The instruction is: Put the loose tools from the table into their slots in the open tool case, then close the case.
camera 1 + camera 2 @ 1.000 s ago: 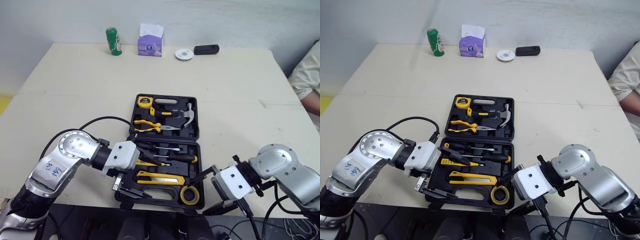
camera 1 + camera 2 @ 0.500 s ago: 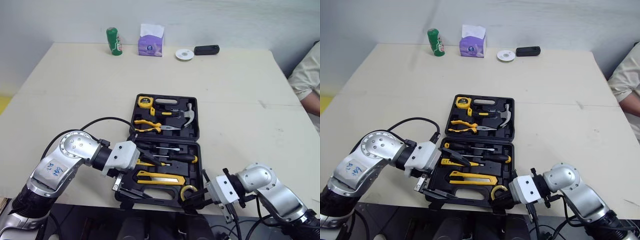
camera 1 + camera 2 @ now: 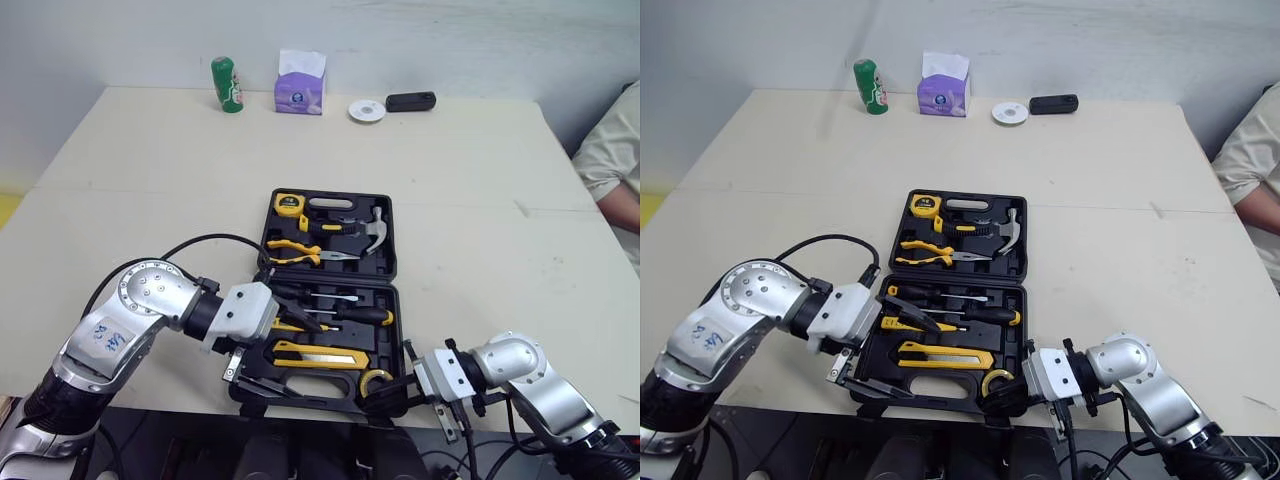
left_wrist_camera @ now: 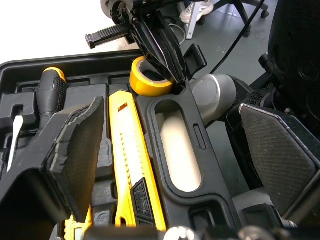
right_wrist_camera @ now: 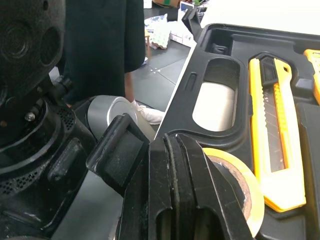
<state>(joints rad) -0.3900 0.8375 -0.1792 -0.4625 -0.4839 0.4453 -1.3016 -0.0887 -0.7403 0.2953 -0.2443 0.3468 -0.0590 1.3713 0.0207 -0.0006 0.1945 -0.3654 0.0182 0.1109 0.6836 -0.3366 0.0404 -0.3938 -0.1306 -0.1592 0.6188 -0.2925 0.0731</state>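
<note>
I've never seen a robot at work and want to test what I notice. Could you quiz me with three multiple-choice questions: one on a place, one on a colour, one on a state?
1. Where is the yellow tape roll?
A) in the near right corner of the tool case
B) on the floor
C) on the bare table

2. What colour is the can at the table's far edge?
A) red
B) green
C) blue

3. How do the left gripper's jaws stand?
A) apart, holding nothing
B) clamped on a cup
C) pressed together

Answers:
1 A, the roll sits in the case's corner slot.
2 B, its body is plainly green.
3 A, the left wrist view shows both pads wide apart.
</note>
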